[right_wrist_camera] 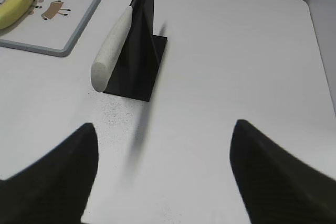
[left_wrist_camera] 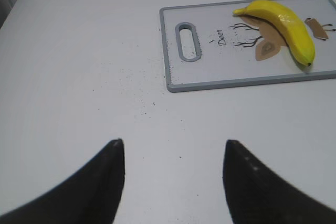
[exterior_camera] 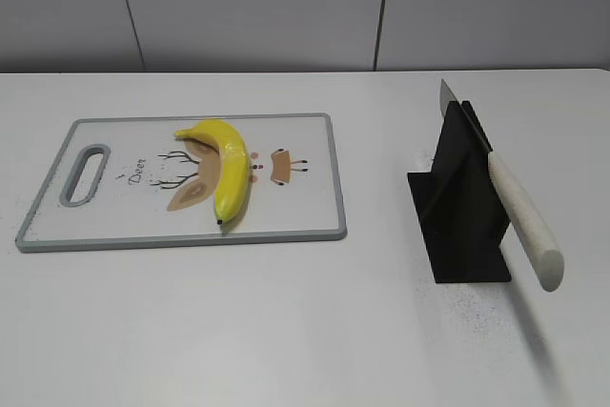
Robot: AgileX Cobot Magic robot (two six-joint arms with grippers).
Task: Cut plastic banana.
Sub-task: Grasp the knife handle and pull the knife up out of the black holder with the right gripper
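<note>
White table [exterior_camera: 286, 331] carries a grey-rimmed board [exterior_camera: 315, 188] at 9 o'clock, printed "Deer"; banana [exterior_camera: 229, 167] lies on it. Black stand [exterior_camera: 462, 207] at 3 o'clock holds knife [exterior_camera: 519, 221]. Left gripper [left_wrist_camera: 173, 153] and right gripper [right_wrist_camera: 165, 135] both gape, empty.

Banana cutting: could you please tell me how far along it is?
Only setup looks done: the whole banana lies on the cutting board. Nothing is in hand; both jaws are open and empty. The knife sits in its stand, so grasping and cutting remain.
</note>
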